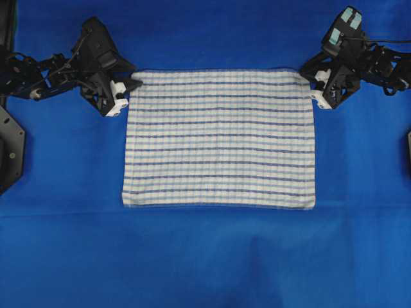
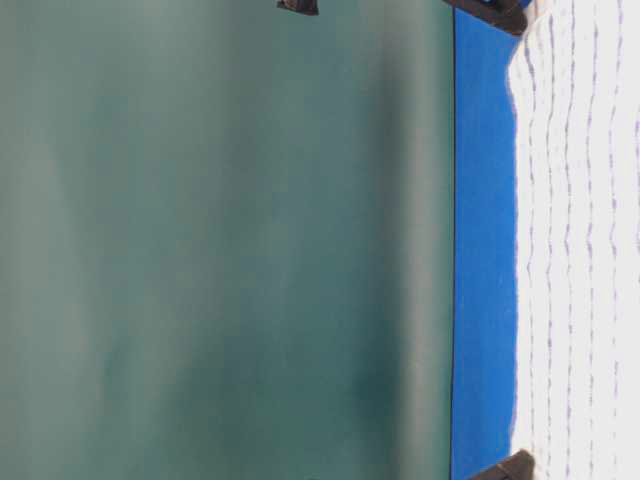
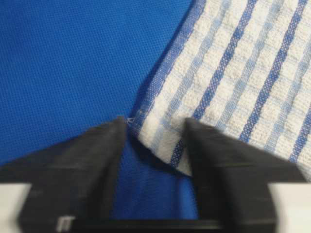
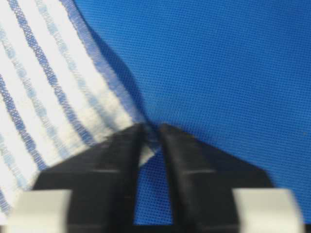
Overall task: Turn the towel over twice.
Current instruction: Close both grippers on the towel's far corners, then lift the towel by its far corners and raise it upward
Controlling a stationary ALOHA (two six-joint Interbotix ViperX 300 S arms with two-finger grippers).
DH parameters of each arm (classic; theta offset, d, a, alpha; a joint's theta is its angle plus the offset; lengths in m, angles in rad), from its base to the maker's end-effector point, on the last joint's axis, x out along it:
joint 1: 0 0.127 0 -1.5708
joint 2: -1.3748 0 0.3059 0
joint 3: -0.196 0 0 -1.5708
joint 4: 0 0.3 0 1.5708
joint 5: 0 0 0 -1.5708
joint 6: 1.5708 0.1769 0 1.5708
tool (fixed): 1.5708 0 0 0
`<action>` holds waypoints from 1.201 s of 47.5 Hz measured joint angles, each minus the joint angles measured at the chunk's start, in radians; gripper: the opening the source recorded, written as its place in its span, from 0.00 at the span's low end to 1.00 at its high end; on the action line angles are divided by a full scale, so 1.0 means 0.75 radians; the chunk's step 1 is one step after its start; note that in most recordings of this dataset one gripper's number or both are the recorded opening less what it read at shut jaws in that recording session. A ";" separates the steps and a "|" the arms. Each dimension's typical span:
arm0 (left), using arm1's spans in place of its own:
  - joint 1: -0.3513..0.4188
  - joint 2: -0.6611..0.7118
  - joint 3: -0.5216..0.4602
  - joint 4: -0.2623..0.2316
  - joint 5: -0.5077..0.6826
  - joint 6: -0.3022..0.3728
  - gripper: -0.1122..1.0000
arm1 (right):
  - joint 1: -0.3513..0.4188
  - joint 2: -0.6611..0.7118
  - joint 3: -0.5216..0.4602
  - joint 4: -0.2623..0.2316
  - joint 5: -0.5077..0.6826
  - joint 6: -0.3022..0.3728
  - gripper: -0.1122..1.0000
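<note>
This looks like a robotics lab bench: a table covered by a plain blue sheet (image 1: 205, 256), a bare teal backdrop (image 2: 220, 240) behind it (nothing domestic about it), and two black robot arms (image 1: 58, 67) mounted at either side of the work surface.

Two black robot arms flank the towel (image 1: 219, 138). The left arm (image 1: 48, 74) is a jointed black frame with cables along its links, ending in a gripper (image 1: 126, 90) with a white block beside the towel's corner. The right arm (image 1: 372, 64) matches it, with pale green tape strips on its top housing and a white-blocked gripper (image 1: 316, 88). Close up, the fingers (image 3: 92, 160) look matte black, slightly blurred.
</note>
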 measured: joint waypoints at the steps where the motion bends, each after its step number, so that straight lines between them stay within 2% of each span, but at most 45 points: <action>1: 0.000 0.000 0.000 0.000 0.004 -0.006 0.28 | -0.002 0.000 0.000 0.000 0.000 0.000 0.22; 3: 0.000 0.000 -0.002 0.000 0.014 -0.002 0.19 | 0.000 0.000 -0.002 0.000 0.000 -0.002 0.14; 6: 0.000 0.000 -0.002 0.000 0.025 0.002 0.13 | 0.000 0.000 -0.004 0.000 0.000 0.000 0.13; 19: 0.000 -0.031 0.000 0.000 0.045 0.000 0.13 | -0.002 -0.018 -0.014 0.000 0.006 -0.004 0.13; 32: 0.010 -0.186 -0.020 0.000 0.131 0.006 0.13 | -0.063 -0.131 -0.059 0.000 0.039 -0.016 0.13; 45: 0.151 -0.364 -0.104 0.000 0.247 0.008 0.14 | -0.176 -0.231 -0.168 -0.027 0.176 -0.063 0.13; 50: 0.231 -0.409 -0.153 0.000 0.260 0.027 0.13 | -0.221 -0.264 -0.231 -0.037 0.229 -0.090 0.13; 57: 0.288 -0.448 -0.213 0.000 0.266 0.070 0.13 | -0.272 -0.292 -0.323 -0.047 0.282 -0.123 0.13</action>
